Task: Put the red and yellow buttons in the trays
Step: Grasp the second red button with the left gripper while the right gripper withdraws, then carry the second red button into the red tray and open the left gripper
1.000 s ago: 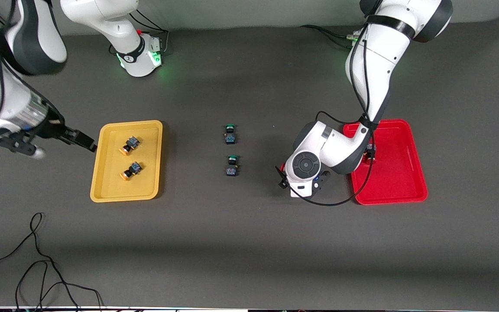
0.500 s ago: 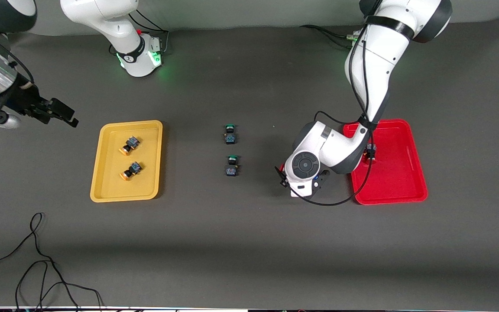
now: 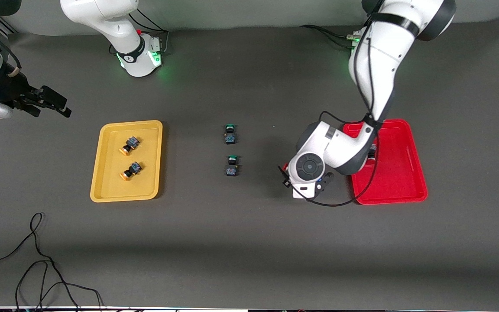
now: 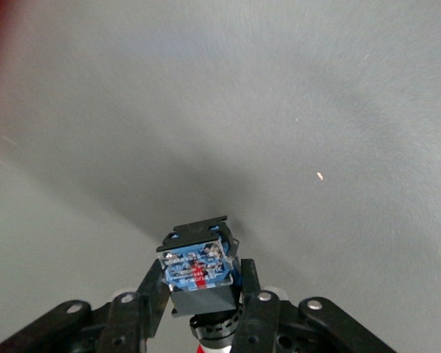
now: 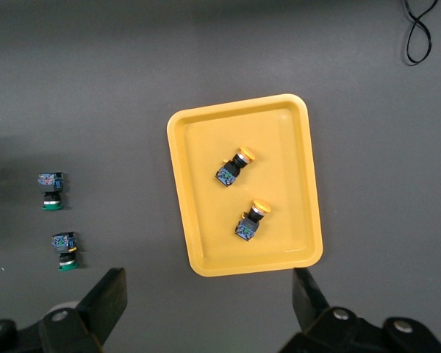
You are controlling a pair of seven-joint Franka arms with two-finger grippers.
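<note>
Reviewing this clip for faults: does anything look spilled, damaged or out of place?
Nothing stands out. Two yellow buttons lie in the yellow tray, two green buttons sit on the table, and the left gripper holds a red button.

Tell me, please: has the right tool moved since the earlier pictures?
Yes. The right tool, open, has drawn away from the yellow tray, off its edge toward the right arm's end of the table and toward the bases.

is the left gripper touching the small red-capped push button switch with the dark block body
Touching: the left wrist view shows the left gripper with its fingers pressed against the switch's dark body.
</note>
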